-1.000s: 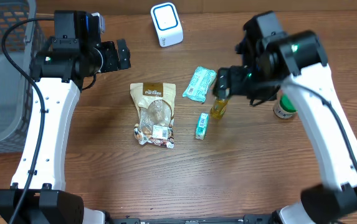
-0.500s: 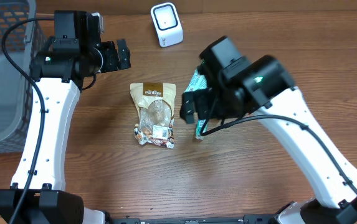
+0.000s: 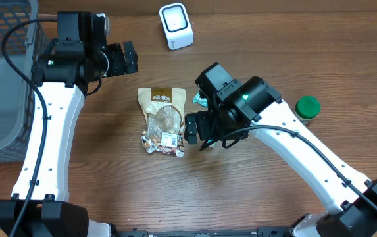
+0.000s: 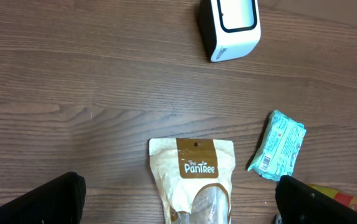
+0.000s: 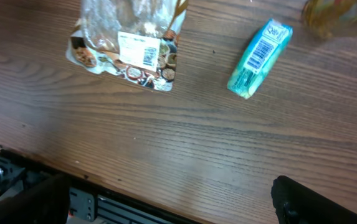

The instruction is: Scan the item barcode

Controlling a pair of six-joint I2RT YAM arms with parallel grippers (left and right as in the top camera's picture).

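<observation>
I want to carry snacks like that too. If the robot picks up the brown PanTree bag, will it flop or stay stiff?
Probably floppy: the PanTree bag is a thin pouch lying flat, crinkled at its bottom edge. It likely feels light, since it bulges little. Its shiny film may be slippery.

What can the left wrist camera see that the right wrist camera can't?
Only the left wrist camera shows the white scanner and the teal packet. Only the right wrist camera shows the small teal box with a barcode showing. Both show the brown snack pouch lying on the wooden table.
</observation>
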